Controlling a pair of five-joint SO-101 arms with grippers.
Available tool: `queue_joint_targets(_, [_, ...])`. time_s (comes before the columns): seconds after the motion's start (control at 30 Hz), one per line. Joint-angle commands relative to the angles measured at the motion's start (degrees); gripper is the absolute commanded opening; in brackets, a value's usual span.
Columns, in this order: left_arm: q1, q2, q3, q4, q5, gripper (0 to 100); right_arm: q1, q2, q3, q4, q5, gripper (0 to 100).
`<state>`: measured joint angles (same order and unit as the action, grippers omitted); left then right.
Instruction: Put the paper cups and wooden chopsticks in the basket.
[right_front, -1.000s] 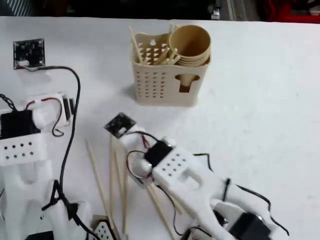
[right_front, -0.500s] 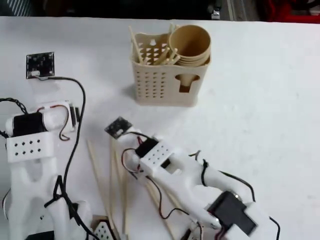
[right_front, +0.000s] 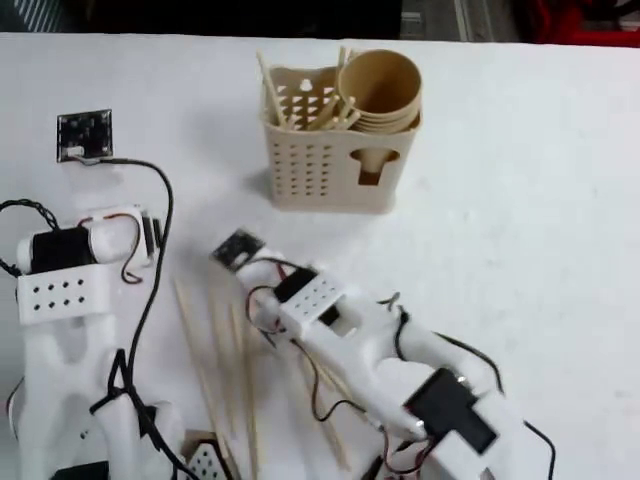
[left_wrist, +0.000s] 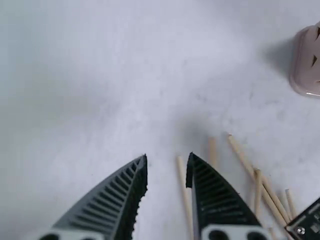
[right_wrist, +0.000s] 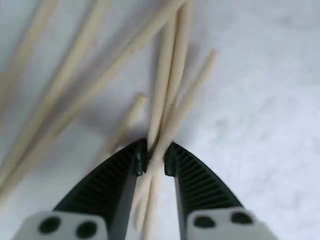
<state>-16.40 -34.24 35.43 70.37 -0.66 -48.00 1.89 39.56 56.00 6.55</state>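
Right wrist view — right pincer (right_wrist: 154, 152) pinches wooden chopsticks (right_wrist: 170, 75); left wrist view — left pincer (left_wrist: 167, 162) narrowly parted over table (left_wrist: 100, 75).

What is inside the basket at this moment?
Inside the basket I see a stack of paper cups and several wooden chopsticks leaning beside it. The walls cover their lower parts and the basket's bottom.

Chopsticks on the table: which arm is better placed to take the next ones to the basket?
Right. The right gripper is shut on a few chopsticks; the left gripper hangs open and empty beside the loose ones.
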Motion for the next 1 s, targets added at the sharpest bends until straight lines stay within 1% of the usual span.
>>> queue_joint_targets(0.0, [-0.48,-1.54,-0.7,-1.32,0.09,14,-0.13,-1.54,-1.14,-0.66,0.79,1.6])
queue_joint_targets(0.1, [-0.48,-6.55,-0.18,-0.97,0.09,14,0.57,-6.37,-2.37,1.27,0.79,1.7])
queue_joint_targets(0.23, [-0.22,-18.51,1.85,1.14,-0.09,14,1.36,-14.55,-3.96,5.32,0.79,1.7])
queue_joint_targets(0.43, [-0.13,-37.67,12.04,0.53,-0.26,14,1.45,-27.65,-3.96,8.57,0.7,1.7])
queue_joint_targets(0.63, [-0.13,-49.45,22.15,-2.81,-0.18,14,1.19,-37.49,-3.96,8.31,0.7,1.7])
queue_joint_targets(0.77, [-0.13,-52.09,25.14,-3.08,0.0,14,1.19,-36.7,-3.52,8.13,0.7,1.7])
queue_joint_targets(0.97, [-0.13,-52.09,26.02,-3.08,0.0,14,1.1,-25.19,-3.6,2.15,0.97,2.1])
